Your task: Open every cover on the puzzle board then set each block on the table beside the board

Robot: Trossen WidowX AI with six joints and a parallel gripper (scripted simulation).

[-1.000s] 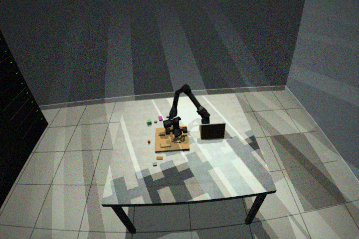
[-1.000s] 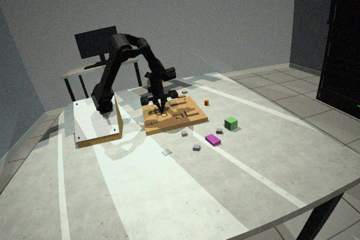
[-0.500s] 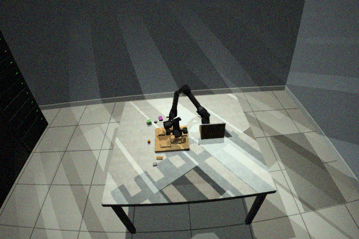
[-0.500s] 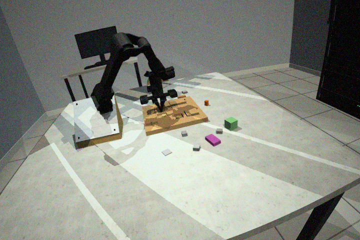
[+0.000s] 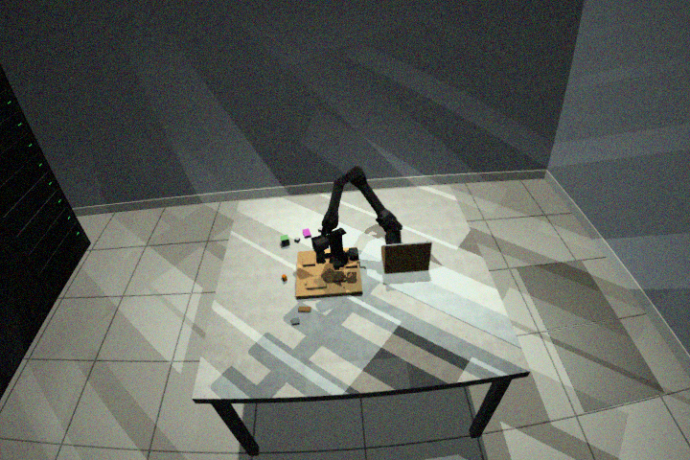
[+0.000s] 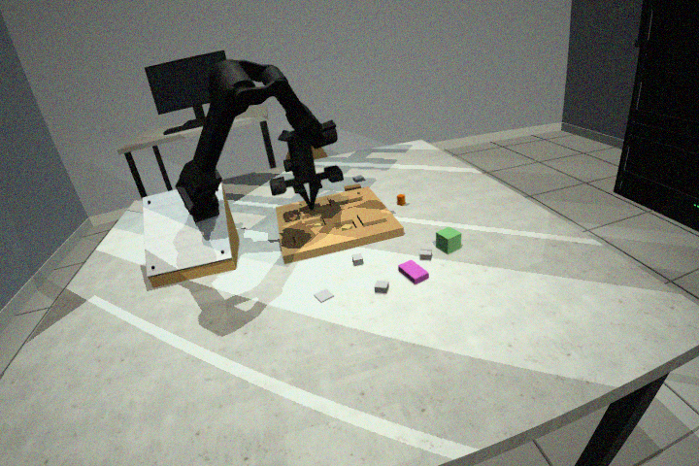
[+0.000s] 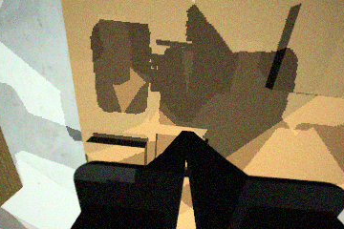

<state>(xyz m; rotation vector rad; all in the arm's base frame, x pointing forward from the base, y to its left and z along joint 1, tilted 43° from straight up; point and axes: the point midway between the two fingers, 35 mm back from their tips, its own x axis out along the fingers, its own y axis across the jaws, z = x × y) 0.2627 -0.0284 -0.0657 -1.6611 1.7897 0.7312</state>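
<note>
The wooden puzzle board (image 5: 330,294) (image 6: 342,246) (image 7: 79,14) lies on the table. My gripper (image 5: 337,265) (image 6: 312,209) (image 7: 186,135) is shut and empty, fingertips pointing down at the board's surface; I cannot tell if they touch it. The covers are wood-coloured like the board, and shadows hide how far each stands open. Dark slots show in the wrist view. Off the board lie a green cube (image 5: 285,240) (image 6: 448,240), a magenta block (image 5: 306,232) (image 6: 414,272), an orange cylinder (image 5: 284,277) (image 6: 400,200) and a brown block (image 5: 304,309).
Small grey pieces (image 6: 357,259) (image 6: 425,254) (image 6: 381,286) and a thin grey plate (image 6: 323,295) lie near the magenta block. Another grey piece (image 5: 294,321) lies beside the brown block. A white-faced wooden box (image 6: 163,236) (image 5: 405,257) stands by the arm's base.
</note>
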